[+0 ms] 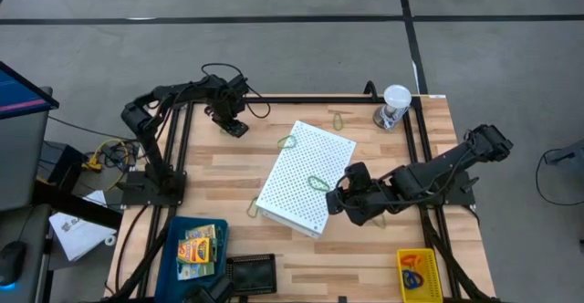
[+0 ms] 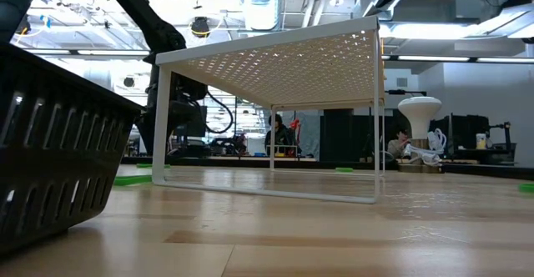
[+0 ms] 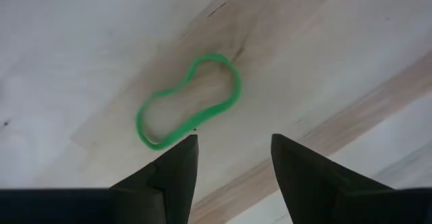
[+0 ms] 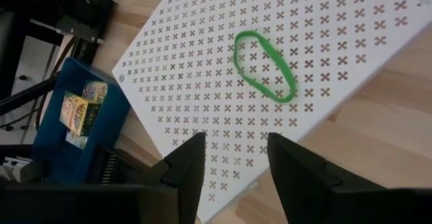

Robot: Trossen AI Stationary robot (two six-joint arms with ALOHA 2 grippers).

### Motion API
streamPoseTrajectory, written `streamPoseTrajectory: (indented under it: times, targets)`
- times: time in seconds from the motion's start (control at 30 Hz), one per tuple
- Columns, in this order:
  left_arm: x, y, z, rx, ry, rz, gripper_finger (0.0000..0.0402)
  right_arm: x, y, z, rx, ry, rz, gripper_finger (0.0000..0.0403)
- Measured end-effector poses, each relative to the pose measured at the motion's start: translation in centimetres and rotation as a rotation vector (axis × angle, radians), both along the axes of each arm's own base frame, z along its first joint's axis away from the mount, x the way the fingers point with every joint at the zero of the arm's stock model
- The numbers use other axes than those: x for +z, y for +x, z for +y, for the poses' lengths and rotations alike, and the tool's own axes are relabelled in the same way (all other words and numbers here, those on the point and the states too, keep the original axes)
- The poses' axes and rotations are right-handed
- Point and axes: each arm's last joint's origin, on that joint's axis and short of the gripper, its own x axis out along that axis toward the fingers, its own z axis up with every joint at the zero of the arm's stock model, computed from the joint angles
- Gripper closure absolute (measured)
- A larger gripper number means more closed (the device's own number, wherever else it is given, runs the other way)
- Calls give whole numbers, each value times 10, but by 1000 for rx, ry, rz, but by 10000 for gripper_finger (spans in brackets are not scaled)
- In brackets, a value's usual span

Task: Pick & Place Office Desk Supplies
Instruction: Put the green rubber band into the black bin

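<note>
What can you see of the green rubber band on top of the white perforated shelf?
The green rubber band is a thin, bright green closed loop, rubbery in look, pulled into a long uneven oval. It lies flat and slack on the top of the white perforated shelf, near the shelf edge closest to the right arm. Only the shelf touches it. The right hand hangs above it with fingers apart, not in contact. From overhead it shows as a small green loop by that edge.
</note>
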Motion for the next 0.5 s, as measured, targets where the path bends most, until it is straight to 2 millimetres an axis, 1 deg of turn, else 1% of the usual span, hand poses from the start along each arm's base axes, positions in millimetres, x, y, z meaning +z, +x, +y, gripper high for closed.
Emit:
streamPoseTrajectory:
  times: [0.3,0.5]
  targets:
    - [0,3,1,-30,28,-10,220,0,3,-6,6,6,15,246]
    - [0,9,-5,-52,38,6,220,0,3,-8,3,8,17,246]
